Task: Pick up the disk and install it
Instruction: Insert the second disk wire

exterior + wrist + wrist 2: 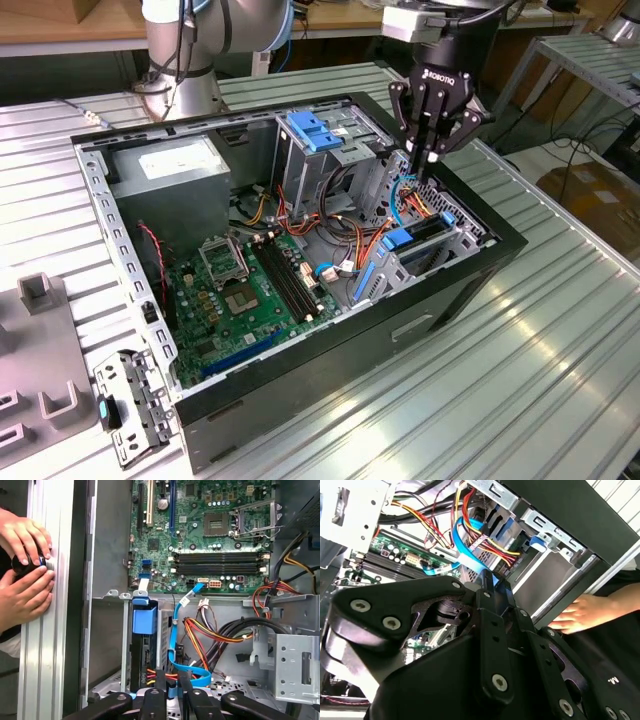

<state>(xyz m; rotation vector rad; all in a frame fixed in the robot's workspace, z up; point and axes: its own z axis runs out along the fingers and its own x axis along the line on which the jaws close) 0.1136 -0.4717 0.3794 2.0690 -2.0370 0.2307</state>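
Claw (425, 165) was nearly shut, looked empty, over the drive cage (452, 248), so I'd have gone slow around those loose cables (215, 632).

Looks like a robotics lab or electronics workshop to me. An opened computer case (300, 250) with its motherboard (245, 290) showing sits mid-frame on a ribbed aluminium table (520, 350) in the exterior view, and the robot arm's base (185, 60) is bolted down at the upper left. Along the top edge there's a wooden bench (60, 25), with cables on the floor (590, 140) at the upper right.
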